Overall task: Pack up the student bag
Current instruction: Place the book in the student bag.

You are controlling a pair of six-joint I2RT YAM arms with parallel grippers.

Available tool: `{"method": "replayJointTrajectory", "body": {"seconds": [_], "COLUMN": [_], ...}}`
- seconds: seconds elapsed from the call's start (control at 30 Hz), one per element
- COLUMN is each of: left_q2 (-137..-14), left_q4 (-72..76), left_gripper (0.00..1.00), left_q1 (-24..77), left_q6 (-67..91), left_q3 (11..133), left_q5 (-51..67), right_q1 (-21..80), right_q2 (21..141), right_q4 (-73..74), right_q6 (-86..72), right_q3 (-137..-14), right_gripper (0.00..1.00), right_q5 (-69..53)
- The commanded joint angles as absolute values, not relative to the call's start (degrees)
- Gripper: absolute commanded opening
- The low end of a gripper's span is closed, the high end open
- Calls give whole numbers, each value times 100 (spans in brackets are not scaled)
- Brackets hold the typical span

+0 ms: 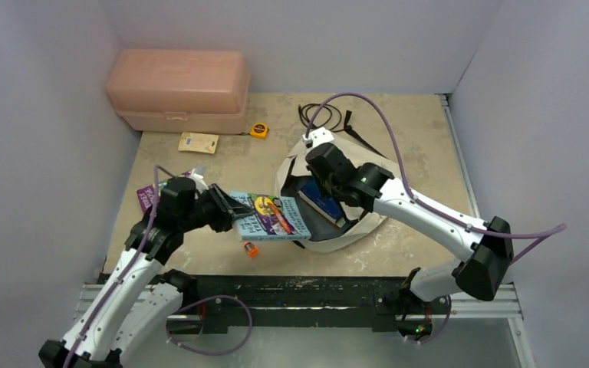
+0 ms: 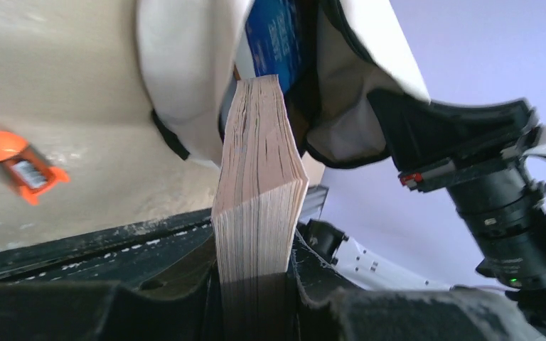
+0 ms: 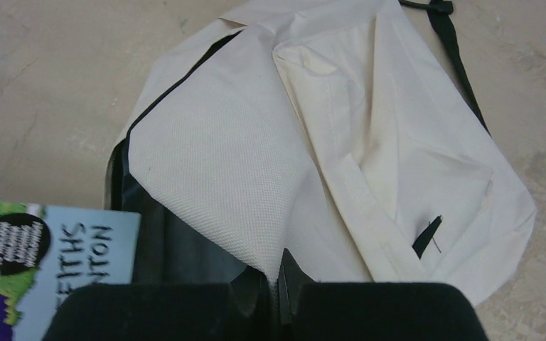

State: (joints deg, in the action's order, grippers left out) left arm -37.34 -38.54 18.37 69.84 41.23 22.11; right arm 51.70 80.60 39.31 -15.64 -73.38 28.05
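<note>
The cream student bag lies open in the middle of the table, with a dark blue book inside it. My left gripper is shut on a thick light-blue book and holds it flat at the bag's mouth. In the left wrist view the book's page edge stands between the jaws, its far end at the bag's opening. My right gripper is shut on the bag's cream flap and holds the opening up; the light-blue book's corner shows at lower left.
A pink plastic box stands at the back left. A yellow tape measure and a yellow card lie near it. A purple item lies behind the left arm. A small orange object lies near the front edge.
</note>
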Motion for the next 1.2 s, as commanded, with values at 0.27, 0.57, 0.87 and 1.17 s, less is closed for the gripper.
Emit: {"method": "replayJointTrajectory", "body": {"seconds": [0.27,0.57,0.87,1.17], "left_q2": [-4873,-5959,-6975,-8320], "left_q4": [-547,594,1864,1689], "left_gripper": [0,0,0,0], "left_q1": [3329,3693,4640,5173], "left_q6": [8235,8392,7823,7909], "left_q3": [3789,3921,4033,4974], "left_q5": [1221,450,-1686,-2865], "right_q1": [4909,4887,4887,4887], "right_q2": [7802,7736,7726,7626], "right_q4": [3507,3463,3401,3405], "right_q6": [-1760,-1773,-1784,-1826], "right_q3": [-7523,-7603,-7551,-7480], "right_gripper": [0,0,0,0], "right_q5": [2056,1963,1896,1869]}}
